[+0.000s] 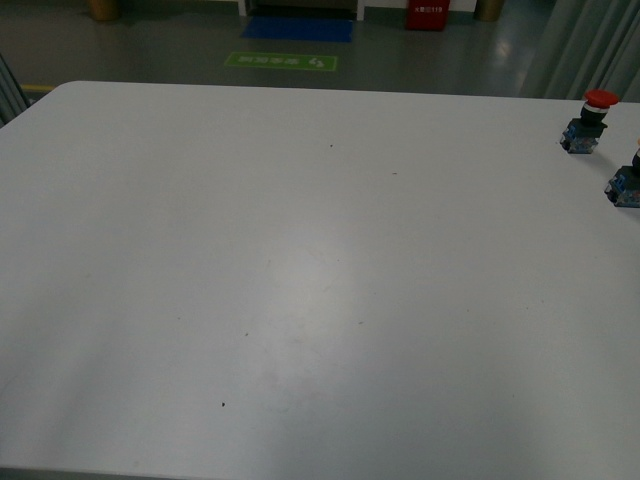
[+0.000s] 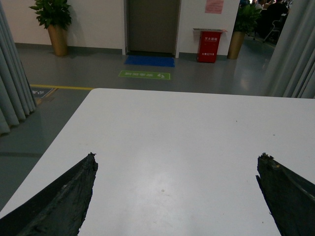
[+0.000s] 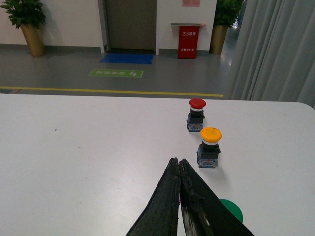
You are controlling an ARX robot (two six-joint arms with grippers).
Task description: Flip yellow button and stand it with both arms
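Note:
The yellow button (image 3: pixel 209 147) stands upright on the white table, orange-yellow cap up, black-and-blue block down. In the front view only its blue block (image 1: pixel 626 187) shows at the right edge; the cap is cut off. My right gripper (image 3: pixel 177 162) is shut and empty, its tips a short way short of the button. My left gripper (image 2: pixel 177 158) is open and empty over bare table, its dark fingers (image 2: pixel 74 189) wide apart. Neither gripper shows in the front view.
A red-capped button (image 3: pixel 196 115) stands upright just beyond the yellow one, also in the front view (image 1: pixel 590 122). A green round thing (image 3: pixel 231 209) lies beside my right fingers, partly hidden. The white table (image 1: pixel 300 280) ends at a far edge with floor beyond.

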